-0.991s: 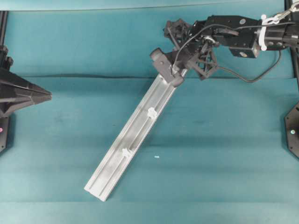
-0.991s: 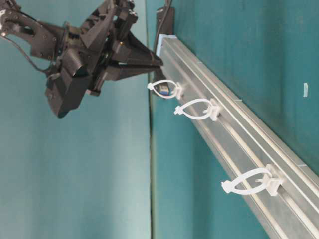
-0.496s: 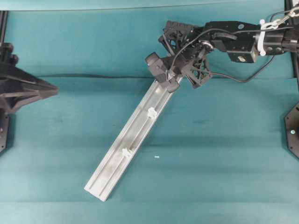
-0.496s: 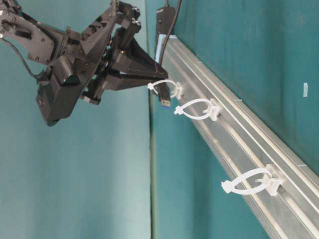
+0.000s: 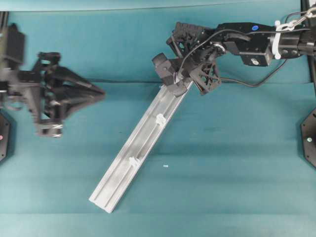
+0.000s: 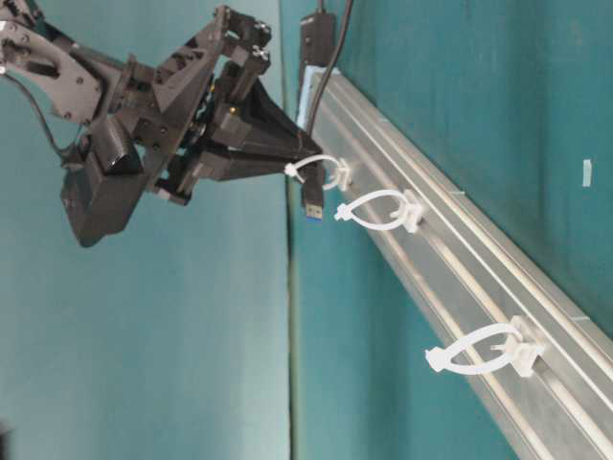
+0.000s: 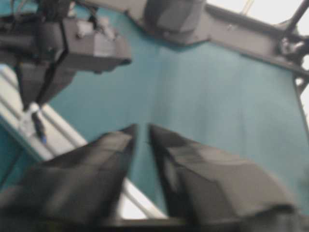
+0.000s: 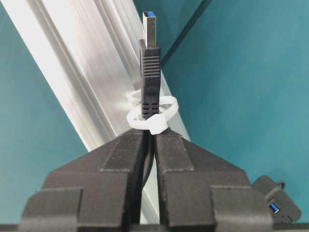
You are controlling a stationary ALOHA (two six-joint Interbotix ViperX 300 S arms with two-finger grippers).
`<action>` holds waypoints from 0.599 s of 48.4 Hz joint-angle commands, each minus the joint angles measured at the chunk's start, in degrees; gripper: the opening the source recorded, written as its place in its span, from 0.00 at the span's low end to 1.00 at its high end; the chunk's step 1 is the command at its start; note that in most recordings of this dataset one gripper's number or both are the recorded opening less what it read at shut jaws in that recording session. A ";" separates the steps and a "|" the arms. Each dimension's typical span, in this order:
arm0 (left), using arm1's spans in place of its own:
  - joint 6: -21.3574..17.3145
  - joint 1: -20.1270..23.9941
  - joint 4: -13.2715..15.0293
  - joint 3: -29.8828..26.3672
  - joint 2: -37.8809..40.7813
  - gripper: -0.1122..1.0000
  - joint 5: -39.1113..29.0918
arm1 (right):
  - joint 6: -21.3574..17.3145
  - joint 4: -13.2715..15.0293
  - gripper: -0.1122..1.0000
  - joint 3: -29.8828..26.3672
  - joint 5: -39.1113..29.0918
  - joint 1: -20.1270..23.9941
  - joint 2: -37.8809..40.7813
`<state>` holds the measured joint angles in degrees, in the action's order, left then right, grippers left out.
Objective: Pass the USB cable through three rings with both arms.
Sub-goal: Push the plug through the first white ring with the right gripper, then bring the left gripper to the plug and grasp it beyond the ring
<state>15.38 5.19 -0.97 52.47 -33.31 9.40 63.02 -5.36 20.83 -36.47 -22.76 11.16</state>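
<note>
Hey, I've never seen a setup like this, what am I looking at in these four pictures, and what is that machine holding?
Two black robot arms work over a teal table. One picture looks down from above, one looks along the table from low down, and two come from cameras on the arms' wrists. On the table lies a long silver rail carrying small white plastic rings. The right gripper is shut on a USB cable, whose plug pokes through the first ring. The left gripper, blurred, is to the left of the rail, holding nothing. A black hub lies by the rail's end.

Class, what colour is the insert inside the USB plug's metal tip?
Blue, clearest in the right wrist view, at the end of the USB plug.
</note>
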 commanded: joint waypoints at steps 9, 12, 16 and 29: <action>0.09 1.85 -0.09 -3.08 9.67 0.93 4.83 | 0.53 -0.26 0.17 -0.44 0.18 0.09 0.09; 0.09 2.29 -0.09 -3.25 12.48 0.92 5.19 | 0.53 -0.26 0.17 -0.44 0.18 0.09 0.09; 0.18 3.16 -0.09 -3.52 16.08 0.89 6.42 | 0.35 -0.35 0.17 -0.35 0.26 0.00 0.09; 0.35 8.35 -0.09 -5.54 25.66 0.90 13.71 | 0.35 -0.97 0.17 -0.70 0.35 0.00 0.18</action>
<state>15.64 12.74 -0.97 48.78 -9.23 21.09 63.02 -5.98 20.74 -36.30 -23.03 11.25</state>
